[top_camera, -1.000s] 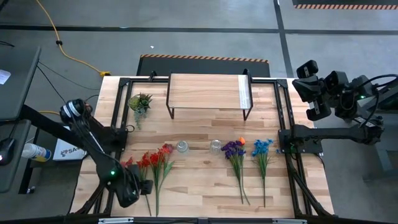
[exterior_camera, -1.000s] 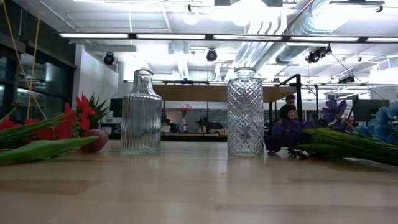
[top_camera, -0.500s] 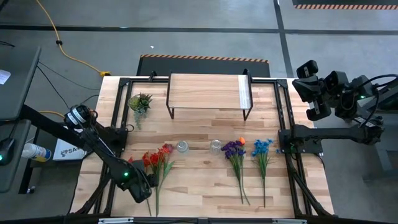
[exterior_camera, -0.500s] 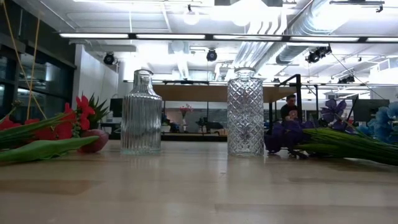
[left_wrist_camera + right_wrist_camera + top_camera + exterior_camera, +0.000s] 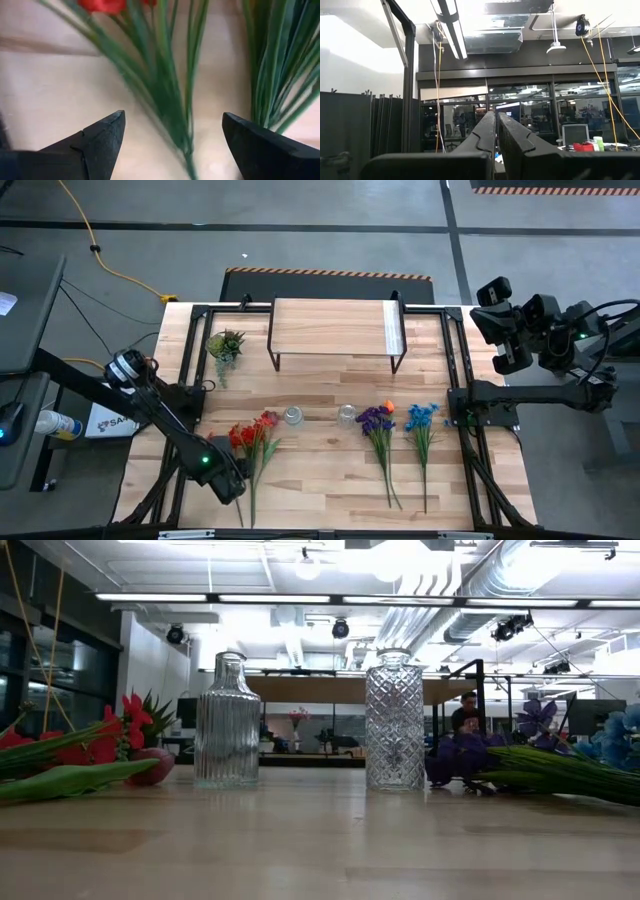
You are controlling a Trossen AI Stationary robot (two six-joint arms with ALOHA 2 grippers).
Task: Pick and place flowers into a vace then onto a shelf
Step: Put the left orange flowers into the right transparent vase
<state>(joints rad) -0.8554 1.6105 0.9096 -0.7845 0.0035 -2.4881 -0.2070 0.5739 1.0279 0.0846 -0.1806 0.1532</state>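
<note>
Left gripper [image 5: 172,137] spread wide over the red flowers' [image 5: 250,437] stems at the table's [image 5: 330,380] front-left — nothing gripped; right gripper [image 5: 496,131] pressed closed, parked off the right edge — shelf [image 5: 335,328] sits at the back.

My table [image 5: 330,395] is pale planked wood with a soft sheen – the shelf [image 5: 330,328] is the same light wood on thin dark metal legs. The 2 vases [image 5: 228,721] are clear ribbed and cut glass. My left fingers [image 5: 100,137] look matt black plastic; the flower stems [image 5: 165,75] look smooth and plasticky.
</note>
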